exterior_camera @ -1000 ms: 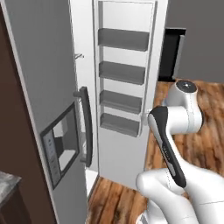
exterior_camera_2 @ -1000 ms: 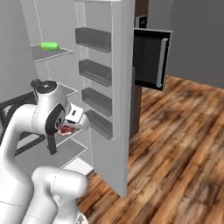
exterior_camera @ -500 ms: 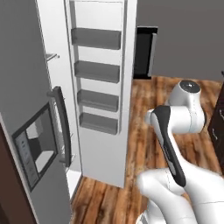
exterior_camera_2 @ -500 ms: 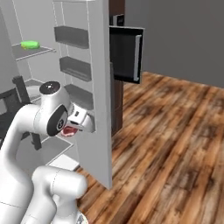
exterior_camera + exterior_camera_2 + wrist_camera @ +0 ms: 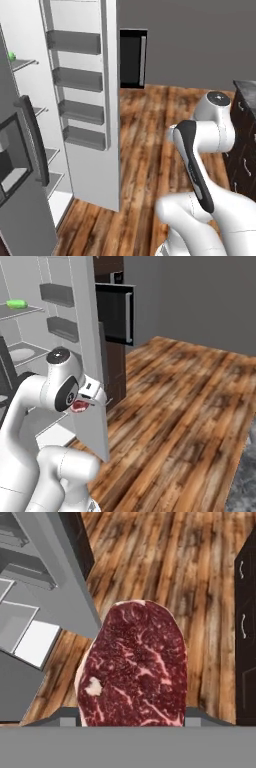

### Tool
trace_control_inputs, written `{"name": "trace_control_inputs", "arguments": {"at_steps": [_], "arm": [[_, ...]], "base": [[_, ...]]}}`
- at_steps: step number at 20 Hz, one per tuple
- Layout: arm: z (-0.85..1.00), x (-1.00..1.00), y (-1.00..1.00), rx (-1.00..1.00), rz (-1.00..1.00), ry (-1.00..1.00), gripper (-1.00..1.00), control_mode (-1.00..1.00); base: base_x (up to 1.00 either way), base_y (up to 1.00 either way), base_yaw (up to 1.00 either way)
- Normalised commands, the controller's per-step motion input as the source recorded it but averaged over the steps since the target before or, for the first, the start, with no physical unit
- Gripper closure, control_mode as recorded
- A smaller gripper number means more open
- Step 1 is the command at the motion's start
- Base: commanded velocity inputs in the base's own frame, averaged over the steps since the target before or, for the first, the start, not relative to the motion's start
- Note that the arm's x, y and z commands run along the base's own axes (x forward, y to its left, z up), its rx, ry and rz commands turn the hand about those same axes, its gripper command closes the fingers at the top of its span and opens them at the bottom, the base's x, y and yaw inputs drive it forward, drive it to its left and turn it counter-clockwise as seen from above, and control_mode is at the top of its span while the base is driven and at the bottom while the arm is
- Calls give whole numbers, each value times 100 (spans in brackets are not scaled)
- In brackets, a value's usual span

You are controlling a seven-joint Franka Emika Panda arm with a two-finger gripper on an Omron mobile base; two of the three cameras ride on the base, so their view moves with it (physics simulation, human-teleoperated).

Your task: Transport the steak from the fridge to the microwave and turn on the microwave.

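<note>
pincer point(image 5: 134, 724): closed on the steak point(image 5: 135, 667), low before the arm
fridge point(image 5: 80, 100): door open, at left
microwave point(image 5: 116, 313): beyond the fridge, door open
advice: carry level, pass clear of the fridge door edge

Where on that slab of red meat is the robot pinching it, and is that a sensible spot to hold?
The steak is flat and thin, so it seems sensible to pinch across its width at one end, as the gripper appears to do. In the hand view its near end sits down at the fingers and the rest sticks out over the wood floor.
</note>
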Motion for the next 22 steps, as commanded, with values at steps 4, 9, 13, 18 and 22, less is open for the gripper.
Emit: {"name": "trace_control_inputs", "arguments": {"at_steps": [4, 9, 13, 18, 22], "arm": [[0, 0, 0, 0, 0, 0, 100, 100], [0, 0, 0, 0, 0, 0, 100, 100], [0, 0, 0, 0, 0, 0, 100, 100], [0, 0, 0, 0, 0, 0, 100, 100], [0, 0, 0, 0, 0, 0, 100, 100]], "base": [[26, -48, 0], [45, -42, 3], [49, -42, 2], [47, -47, 0], [50, -45, 0]]}}
